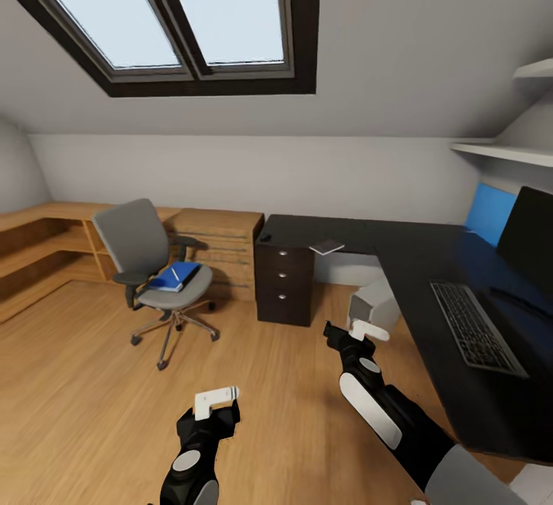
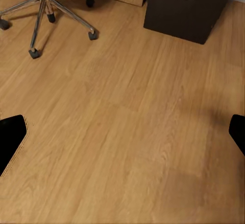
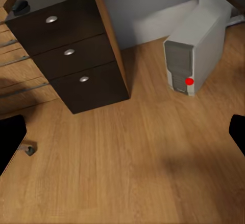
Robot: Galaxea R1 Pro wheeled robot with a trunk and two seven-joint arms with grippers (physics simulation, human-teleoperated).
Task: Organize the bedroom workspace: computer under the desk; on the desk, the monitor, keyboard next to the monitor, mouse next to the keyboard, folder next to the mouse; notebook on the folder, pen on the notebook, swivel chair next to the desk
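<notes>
Sloped white walls, a dark-framed skylight [image 1: 196, 18] and a warm wooden floor [image 1: 92, 382] make up this attic bedroom. Along the right side runs the black L-shaped desk [image 1: 430, 259], with its dark drawer unit [image 1: 284, 282] and round silver knobs standing at the near end of the short wing. On the long wing the keyboard [image 1: 476, 325] lies flat in front of the black monitor [image 1: 530, 236], close to it. A small light grey notebook [image 1: 327, 247] rests on the short wing, and the black mouse [image 1: 265, 238] sits at that wing's far left corner, above the drawers. Under the desk, on the floor just beside the drawer unit, stands the silver-grey computer [image 3: 196, 47], upright, its red light on the front panel.

Well apart from the desk, before a light wooden drawer chest [image 1: 219, 248], the swivel chair [image 1: 150, 275] carries the blue folder [image 1: 175, 276] on its grey seat, with the thin white pen [image 1: 174, 274] lying on top of the folder.

Both arms reach forward over bare floor. The left hand [image 1: 216, 401] hangs low and touches nothing; its fingers [image 2: 11, 139] are spread wide at the edges of its wrist view. The right hand [image 1: 367, 330] hovers near the computer and drawer unit, fingers likewise apart and empty.
</notes>
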